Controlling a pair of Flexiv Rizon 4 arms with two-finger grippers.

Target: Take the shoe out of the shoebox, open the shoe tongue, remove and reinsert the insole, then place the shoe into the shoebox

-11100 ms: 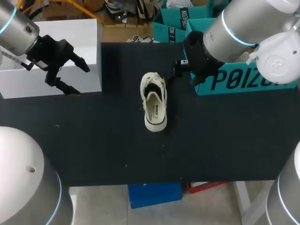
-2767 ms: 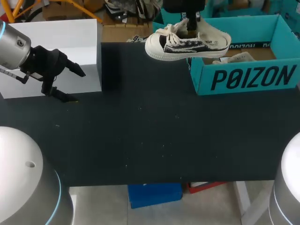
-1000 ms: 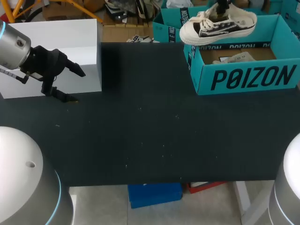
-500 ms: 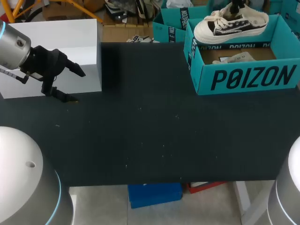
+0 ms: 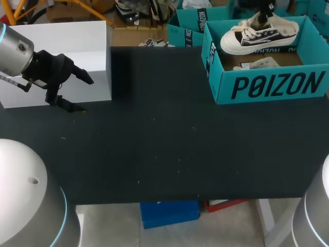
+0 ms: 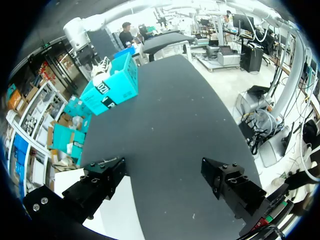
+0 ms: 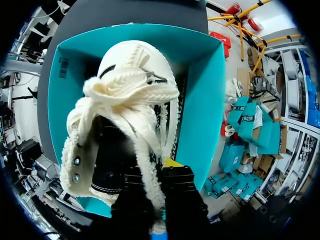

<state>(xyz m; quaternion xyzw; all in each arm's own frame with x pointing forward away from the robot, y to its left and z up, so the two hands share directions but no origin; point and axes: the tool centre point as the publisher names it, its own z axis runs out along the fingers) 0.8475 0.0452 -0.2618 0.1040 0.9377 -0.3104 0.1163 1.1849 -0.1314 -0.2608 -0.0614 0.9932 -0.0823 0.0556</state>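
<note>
A cream canvas shoe (image 5: pixel 259 35) with black side panels hangs over the back part of the open teal shoebox (image 5: pixel 267 85), toe pointing left. My right gripper (image 5: pixel 263 11) comes down from above and is shut on the shoe's upper by the laces. In the right wrist view the shoe (image 7: pixel 125 115) hangs over the shoebox's inside (image 7: pixel 200 115), and one yellow tip of the gripper (image 7: pixel 161 175) shows among the laces. My left gripper (image 5: pixel 81 92) stands open and empty at the table's far left, far from the shoe. Ahead of the left gripper (image 6: pixel 165 175) lies bare table, with the shoebox (image 6: pixel 112 87) far off.
A white box (image 5: pixel 56 56) stands at the back left, right behind the left gripper. More teal boxes (image 5: pixel 187 25) sit behind the table's back edge. Pale paper or packing (image 5: pixel 254 64) lies on the shoebox floor. The black table (image 5: pixel 164 149) spreads between the two boxes.
The right gripper has picked the shoe up from the middle of the table and carried it rightward and back to over the shoebox. The left arm has not moved.
</note>
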